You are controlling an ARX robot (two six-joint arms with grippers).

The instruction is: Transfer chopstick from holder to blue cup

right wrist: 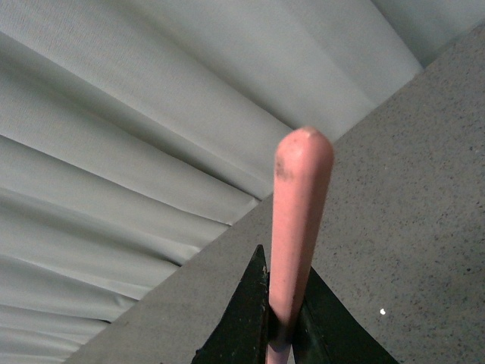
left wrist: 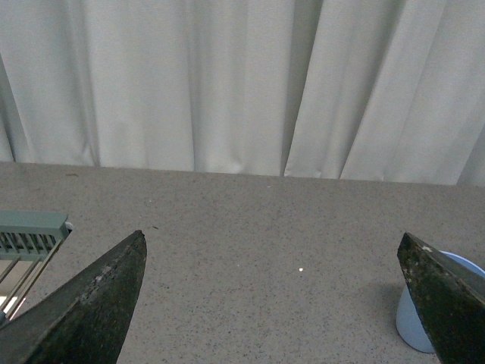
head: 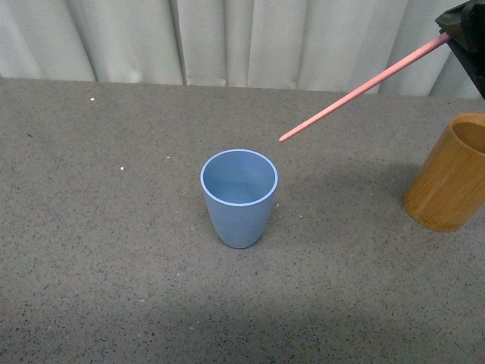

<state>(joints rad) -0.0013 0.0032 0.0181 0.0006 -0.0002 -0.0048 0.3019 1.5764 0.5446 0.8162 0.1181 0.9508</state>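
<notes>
The salmon-pink chopstick (head: 364, 87) hangs in the air, slanting down from the upper right toward the blue cup (head: 239, 197), its tip a little above and right of the rim. My right gripper (head: 455, 34) at the top right corner is shut on its upper end; the right wrist view shows the chopstick (right wrist: 297, 227) pinched between the dark fingers (right wrist: 246, 315). The wooden holder (head: 449, 174) stands at the right edge. My left gripper (left wrist: 273, 258) is open over bare table, with the blue cup (left wrist: 415, 326) just behind one of its fingers.
Grey speckled tabletop (head: 114, 250) stretches around the cup. A pale curtain (head: 242, 38) hangs along the far edge. A grey-green slatted rack (left wrist: 30, 235) shows in the left wrist view.
</notes>
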